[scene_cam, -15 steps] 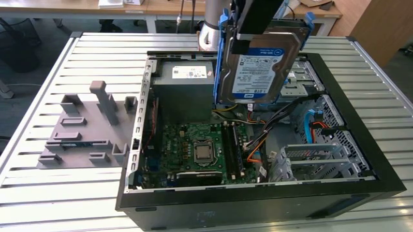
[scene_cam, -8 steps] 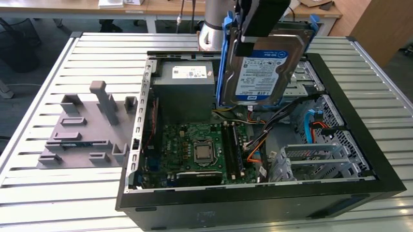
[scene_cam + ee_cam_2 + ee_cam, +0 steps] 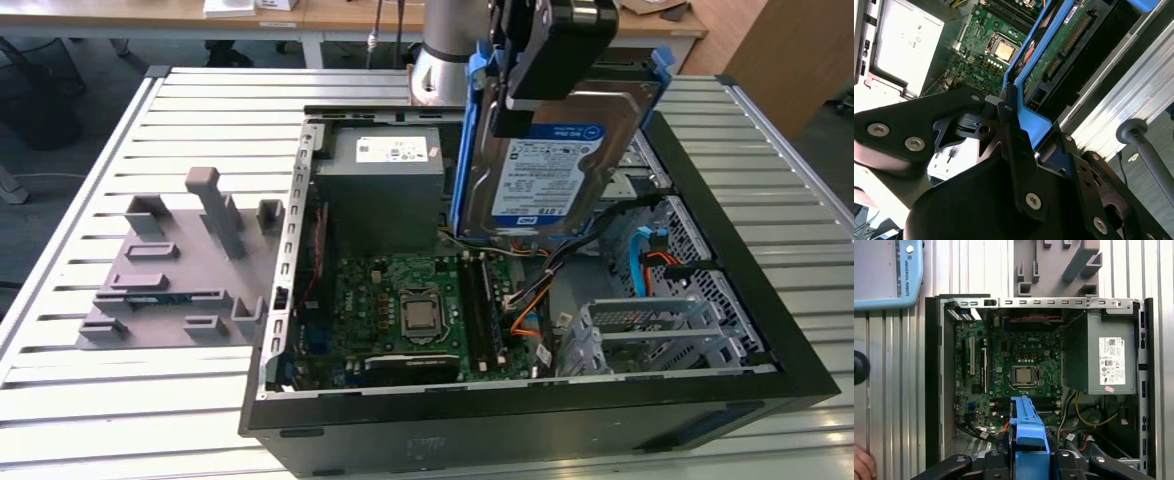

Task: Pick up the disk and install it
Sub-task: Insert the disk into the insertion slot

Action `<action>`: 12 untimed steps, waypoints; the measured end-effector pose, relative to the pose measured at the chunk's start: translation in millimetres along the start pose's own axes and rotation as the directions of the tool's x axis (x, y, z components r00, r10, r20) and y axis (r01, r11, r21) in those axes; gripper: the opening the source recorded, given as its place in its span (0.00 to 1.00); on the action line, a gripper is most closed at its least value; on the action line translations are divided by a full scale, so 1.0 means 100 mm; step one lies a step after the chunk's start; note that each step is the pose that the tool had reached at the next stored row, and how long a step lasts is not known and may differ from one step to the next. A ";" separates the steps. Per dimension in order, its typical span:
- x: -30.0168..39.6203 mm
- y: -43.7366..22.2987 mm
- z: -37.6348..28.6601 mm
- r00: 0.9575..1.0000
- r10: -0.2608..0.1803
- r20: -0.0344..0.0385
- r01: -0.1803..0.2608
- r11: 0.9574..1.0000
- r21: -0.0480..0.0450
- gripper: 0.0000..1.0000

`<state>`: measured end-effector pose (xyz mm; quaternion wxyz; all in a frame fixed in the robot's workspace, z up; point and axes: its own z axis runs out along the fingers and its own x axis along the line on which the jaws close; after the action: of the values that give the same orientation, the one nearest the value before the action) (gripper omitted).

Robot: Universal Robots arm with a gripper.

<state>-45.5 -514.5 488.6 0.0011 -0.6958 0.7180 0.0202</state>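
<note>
I've got jaws clamped on blue-framed end of disk (image 3: pixel 541 180), I think; contact half hidden in second wrist view. Disk hangs on edge above open computer case (image 3: pixel 747 330), clear of power supply (image 3: pixel 380 190), so not seated yet. Case sits on bench (image 3: pixel 80 400).

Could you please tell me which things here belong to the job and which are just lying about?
Job: disk, held in the gripper above the open computer case.
Lying about: grey holder block; a person's hand in the first wrist view.
</note>
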 end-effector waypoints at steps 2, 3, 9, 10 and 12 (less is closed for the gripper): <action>0.013 -0.033 0.004 1.000 0.000 0.000 0.000 1.000 0.000 0.36; 0.016 -0.060 0.005 1.000 0.000 0.000 0.000 1.000 0.000 0.36; 0.044 -0.181 0.019 1.000 0.000 0.000 0.000 1.000 0.000 0.36; 0.058 -0.186 0.023 1.000 0.000 0.000 0.000 1.000 0.000 0.36; 0.093 -0.193 0.030 1.000 0.000 0.000 0.000 1.000 0.000 0.36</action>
<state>-26.6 -524.2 484.8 0.0011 -0.6958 0.7180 0.0201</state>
